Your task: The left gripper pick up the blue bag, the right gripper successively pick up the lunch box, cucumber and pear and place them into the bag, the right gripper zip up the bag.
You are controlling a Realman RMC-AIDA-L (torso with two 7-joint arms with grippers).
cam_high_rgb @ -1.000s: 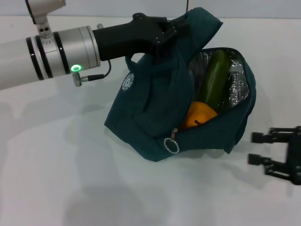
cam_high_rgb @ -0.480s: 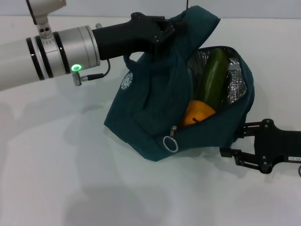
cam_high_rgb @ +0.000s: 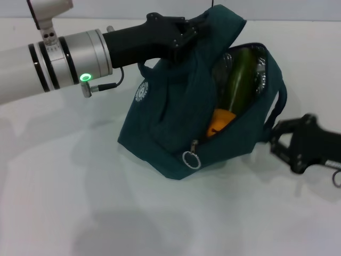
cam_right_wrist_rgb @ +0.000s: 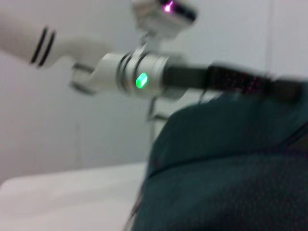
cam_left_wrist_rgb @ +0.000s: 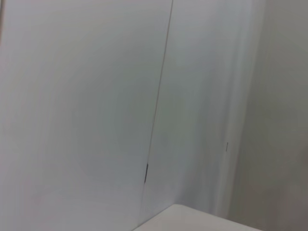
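Since a second ago, when your right gripper (cam_high_rgb: 278, 143) sat off at the table's edge with fingers spread, it has swung in and now lies just beside the blue bag (cam_high_rgb: 176, 133), at the side wall below the mouth. You can see its black fingers pointing at the fabric, but whether they are spread or pinched on cloth you cannot tell from the head view; the right wrist view gives only the left arm above a blurred stretch of teal fabric.

- Bag mouth: narrower than before. The silvery lining shows less and the near rim has drawn in. Likely the right arm's push, or a slight lift by the left.
- Left gripper (cam_high_rgb: 187, 31): pressed together on the bag's top fabric and handle, holding the bag up and tilted.
- Cucumber (cam_high_rgb: 238, 85): standing upright inside the opening.
- Pear (cam_high_rgb: 219, 122): in the bag, below the cucumber, partly hidden by the rim.
- Lunch box: not visible; presumably underneath, unconfirmed.

Reading: loading looks finished, taking hold of the bag's side is the step in hand.

In the way: the zipper ring pull (cam_high_rgb: 191, 159) hangs at the low front end of the opening, well apart from your right gripper, which is at the far side. The cucumber tip stands near the zipper line and may snag the closure. Nothing else shows on the white table (cam_high_rgb: 64, 186).
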